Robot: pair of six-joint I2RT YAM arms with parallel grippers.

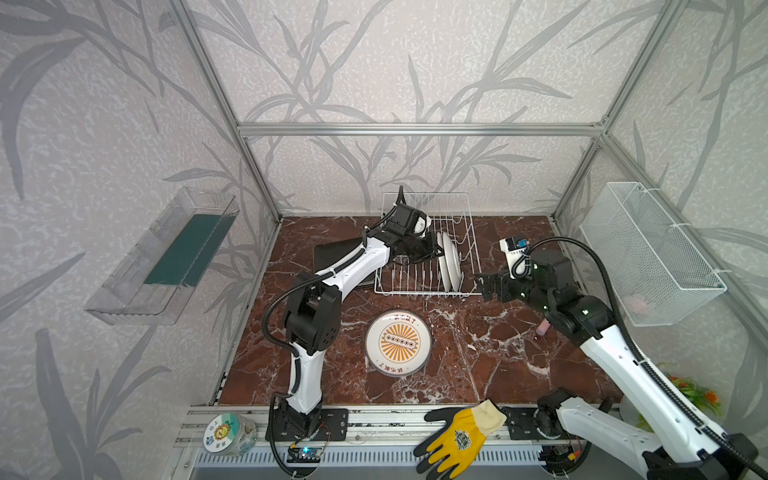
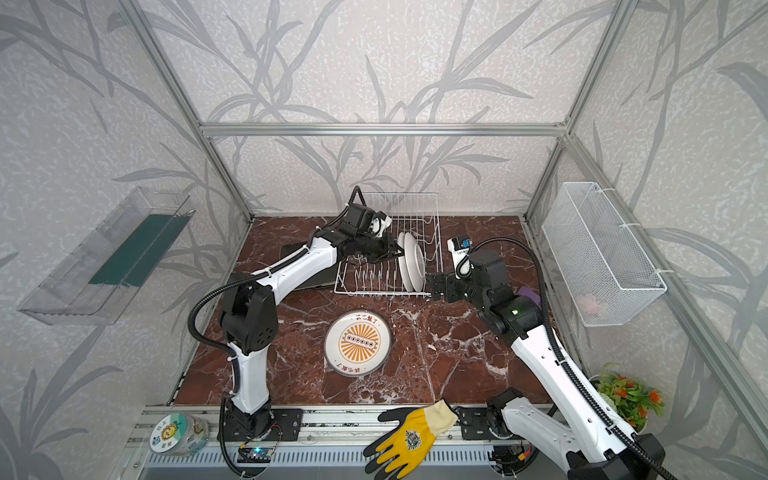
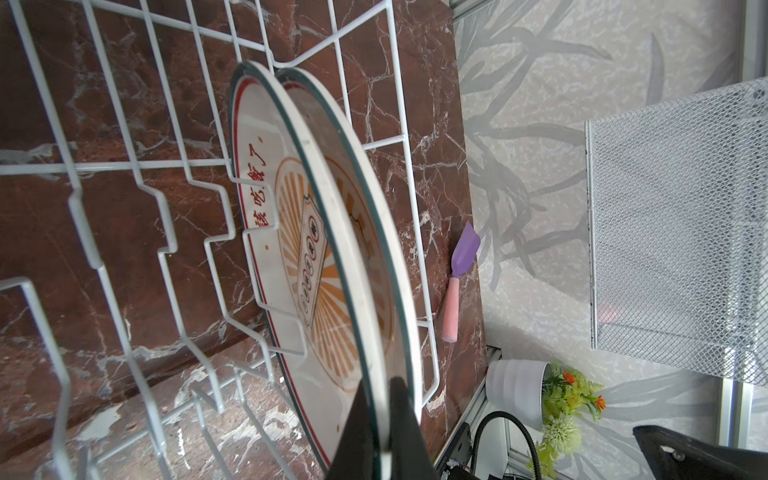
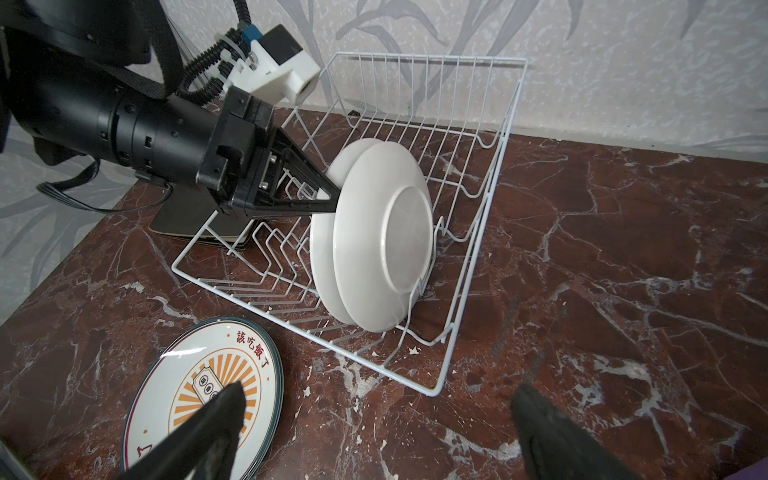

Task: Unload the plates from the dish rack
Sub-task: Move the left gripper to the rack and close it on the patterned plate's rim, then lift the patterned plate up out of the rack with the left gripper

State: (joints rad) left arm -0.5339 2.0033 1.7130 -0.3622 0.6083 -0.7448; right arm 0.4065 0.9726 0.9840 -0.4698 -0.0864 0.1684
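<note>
left gripper (image 3: pixel 379 399) clenched on plate (image 4: pixel 322 249) rim | right gripper (image 1: pixel 482 286) (agape) beside dish rack (image 1: pixel 411 280)

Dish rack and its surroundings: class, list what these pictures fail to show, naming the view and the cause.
- Square plates, both top views: the left arm covers most; count unclear.
- Pink item in the mesh basket, both top views: blurred behind mesh, unidentifiable.
- Left gripper, left wrist view: cut off at the frame edge.

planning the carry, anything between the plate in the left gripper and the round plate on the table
Only the dish rack's front rim and prongs; the gripped plate must lift over them. Nothing else visible.
</note>
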